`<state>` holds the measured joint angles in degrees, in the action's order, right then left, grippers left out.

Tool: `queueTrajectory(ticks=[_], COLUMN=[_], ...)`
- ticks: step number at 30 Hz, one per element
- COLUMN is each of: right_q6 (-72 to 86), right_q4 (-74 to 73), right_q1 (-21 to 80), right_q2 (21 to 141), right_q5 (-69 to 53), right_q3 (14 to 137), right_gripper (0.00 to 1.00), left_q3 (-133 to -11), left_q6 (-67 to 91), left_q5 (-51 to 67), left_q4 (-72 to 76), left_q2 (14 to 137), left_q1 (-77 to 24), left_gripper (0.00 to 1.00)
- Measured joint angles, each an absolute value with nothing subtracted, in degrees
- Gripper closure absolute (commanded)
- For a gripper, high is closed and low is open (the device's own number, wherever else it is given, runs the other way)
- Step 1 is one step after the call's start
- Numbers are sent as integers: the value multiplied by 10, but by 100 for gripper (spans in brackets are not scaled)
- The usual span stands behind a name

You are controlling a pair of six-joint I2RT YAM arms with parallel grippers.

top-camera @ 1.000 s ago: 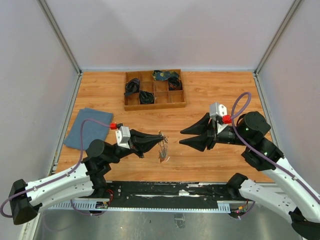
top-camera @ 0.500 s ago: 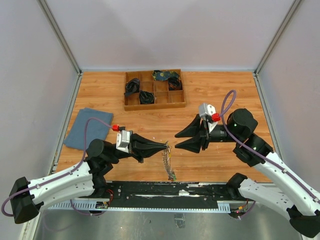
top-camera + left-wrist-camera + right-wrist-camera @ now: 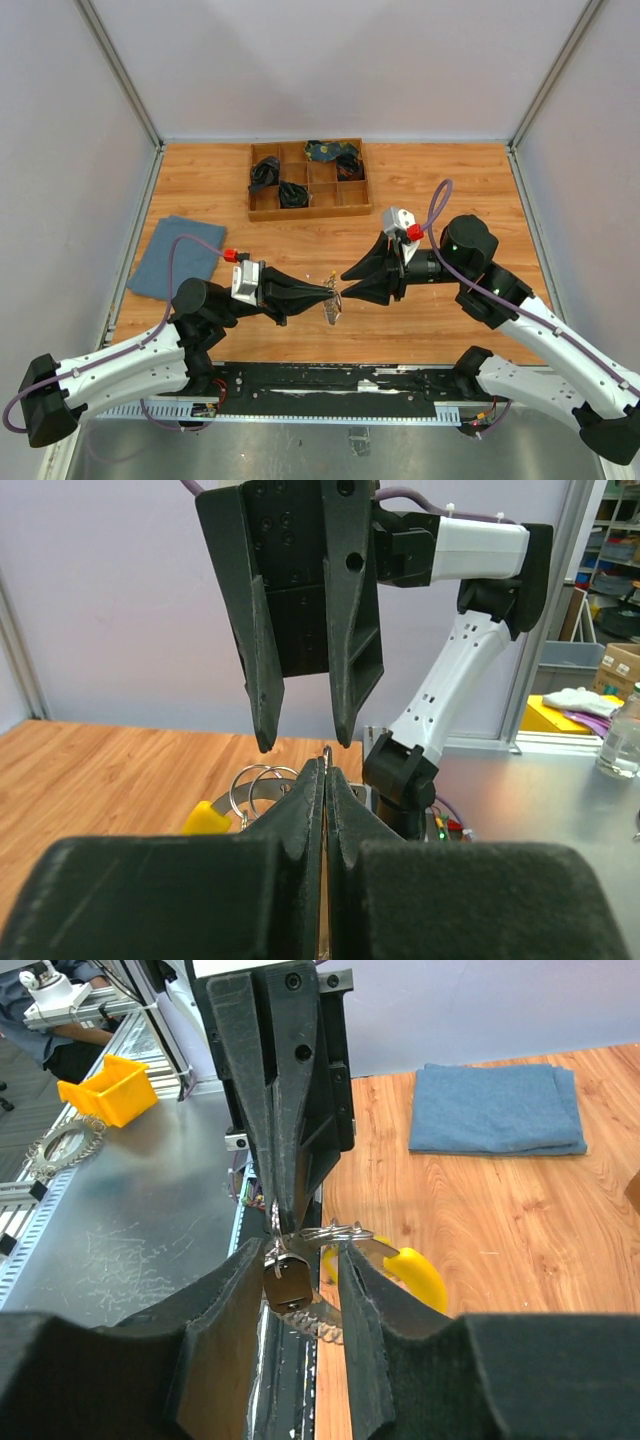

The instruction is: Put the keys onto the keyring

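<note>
My left gripper [image 3: 333, 291] is shut on the keyring [image 3: 330, 1232], a thin metal loop with a curved yellow piece [image 3: 415, 1270], and holds it above the wooden table. The keys [image 3: 330, 310] hang below it in a silvery bunch. My right gripper [image 3: 343, 285] is open and faces the left one tip to tip. In the right wrist view its fingers [image 3: 352, 1280] stand on either side of a hanging key [image 3: 290, 1285]. The left wrist view shows the ring loops [image 3: 255, 783] and yellow piece [image 3: 208, 818] just left of my shut fingers [image 3: 310, 780].
A wooden compartment tray [image 3: 352, 209] with dark items stands at the back centre. A blue cloth [image 3: 175, 258] lies at the left. The black rail at the table's front edge [image 3: 330, 380] runs just below the grippers.
My right gripper has moved left until its open tips meet the left gripper's tip. The key bunch has swung and now hangs shorter under the left gripper.
</note>
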<state>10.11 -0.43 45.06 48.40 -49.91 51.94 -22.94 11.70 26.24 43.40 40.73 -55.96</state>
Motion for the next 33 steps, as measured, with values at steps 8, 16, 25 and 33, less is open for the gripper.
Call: queueTrajectory(ticks=[8, 16, 25, 33], right_q6=[92, 73, 70, 67], right_q4=[-15, -34, -35, -36], right_q1=[467, 488, 492, 494], right_q2=[493, 502, 503, 505], right_q5=[-491, -480, -473, -470], right_q3=[519, 519, 519, 519], right_gripper=[66, 72, 77, 94], left_q3=[-232, -234, -235, -239], left_q6=[117, 118, 119, 119], left_q5=[262, 263, 263, 267], left_q4=[434, 435, 435, 435], left_q2=[407, 411, 415, 424], left_q1=[-560, -560, -559, -559], left_gripper=[100, 100, 100, 100])
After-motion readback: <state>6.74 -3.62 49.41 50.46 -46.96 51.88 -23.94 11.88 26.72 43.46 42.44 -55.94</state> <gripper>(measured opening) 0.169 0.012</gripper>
